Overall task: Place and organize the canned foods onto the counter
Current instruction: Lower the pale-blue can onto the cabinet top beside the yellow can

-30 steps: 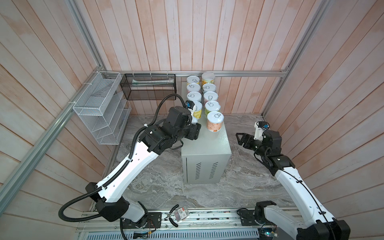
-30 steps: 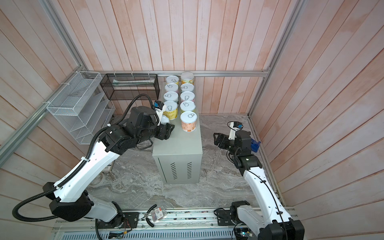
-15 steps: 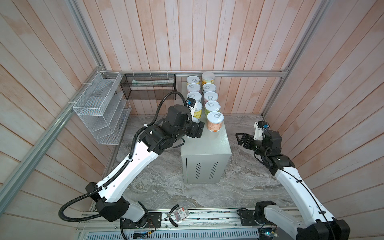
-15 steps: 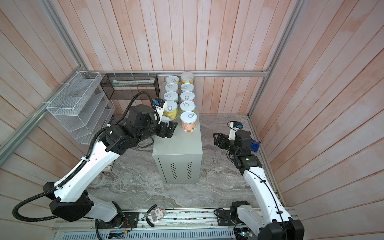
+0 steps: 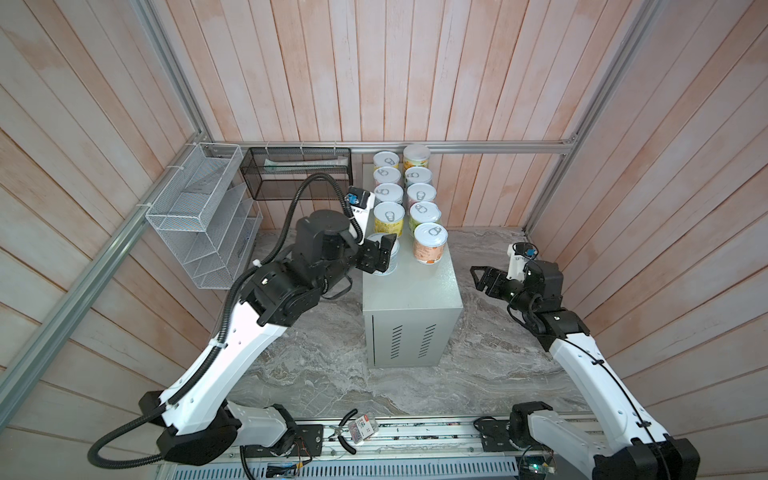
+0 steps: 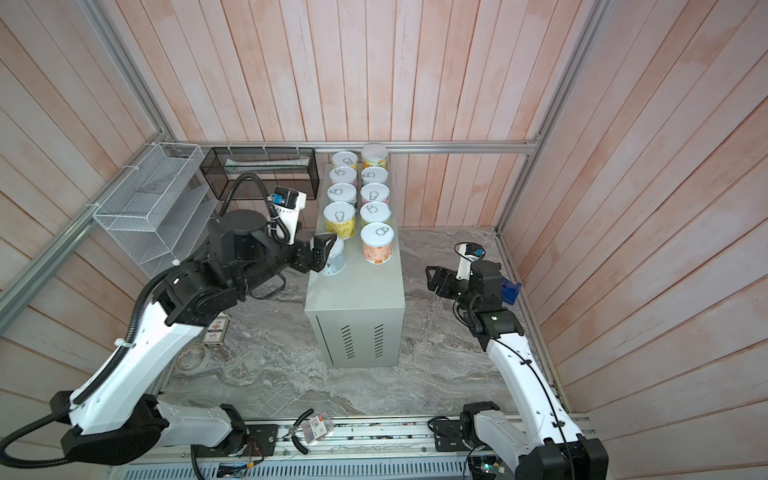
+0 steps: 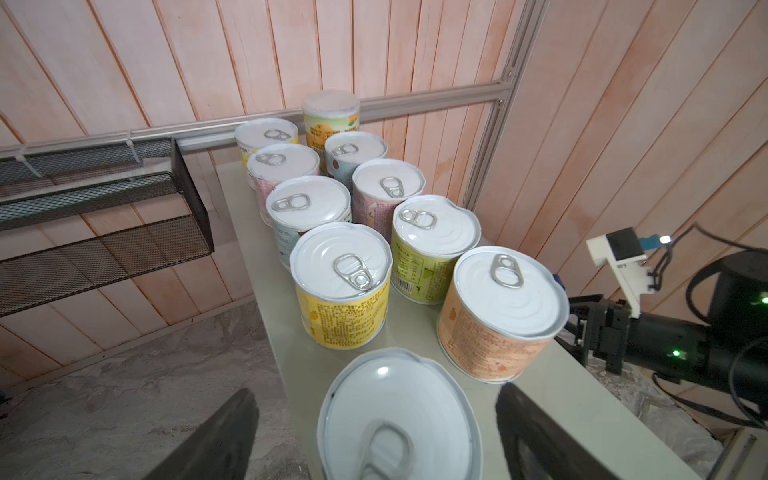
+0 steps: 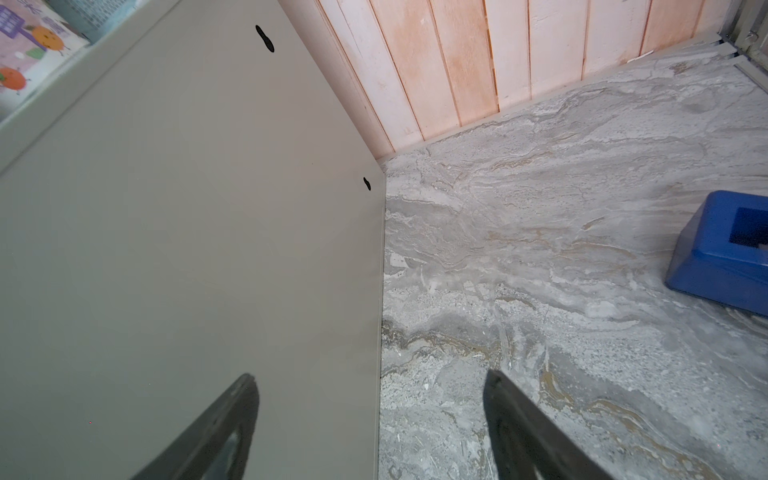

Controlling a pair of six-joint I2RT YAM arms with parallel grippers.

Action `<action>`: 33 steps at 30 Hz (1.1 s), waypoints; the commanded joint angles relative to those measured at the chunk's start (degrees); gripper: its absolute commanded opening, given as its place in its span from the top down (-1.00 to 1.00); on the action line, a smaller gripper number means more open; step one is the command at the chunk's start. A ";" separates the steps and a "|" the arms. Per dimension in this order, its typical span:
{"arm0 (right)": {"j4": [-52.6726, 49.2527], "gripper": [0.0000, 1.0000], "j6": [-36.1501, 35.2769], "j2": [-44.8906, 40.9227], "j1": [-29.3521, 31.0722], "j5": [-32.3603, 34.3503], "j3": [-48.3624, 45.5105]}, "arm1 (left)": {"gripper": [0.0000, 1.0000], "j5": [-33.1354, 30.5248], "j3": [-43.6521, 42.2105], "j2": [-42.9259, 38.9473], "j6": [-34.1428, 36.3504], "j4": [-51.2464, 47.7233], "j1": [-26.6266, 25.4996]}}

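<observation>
Ten cyl. tins (image 5: 430, 248), flat metal counter (image 5: 409, 286)

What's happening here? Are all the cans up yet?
The left gripper straddles a pale-blue can at the near left edge of the counter. Its jaws are open with gaps on both sides, so it is not gripping. That can sits beside the orange-labelled can and completes two rows of five, so all ten are on top. The right gripper hangs open and empty off the counter's right side.
</observation>
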 commanded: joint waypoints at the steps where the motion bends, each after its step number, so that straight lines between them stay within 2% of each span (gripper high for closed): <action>1: 0.70 -0.65 -0.13 0.08 -0.23 -1.05 -0.24 | -0.67 -0.94 -5.67 -6.36 0.75 5.05 -0.08; 6: 0.68 -0.64 -0.31 0.17 -0.21 -1.03 -0.34 | -0.34 2.59 -16.41 -13.86 0.72 10.73 -0.15; 15: 0.73 -0.64 0.06 1.18 -0.23 -1.38 0.28 | -0.12 3.09 -29.64 -18.43 3.16 20.48 -0.15; 33: 0.52 -0.64 -0.39 2.16 -0.21 -1.38 -0.10 | 0.06 10.06 -32.86 -12.95 2.18 27.63 1.77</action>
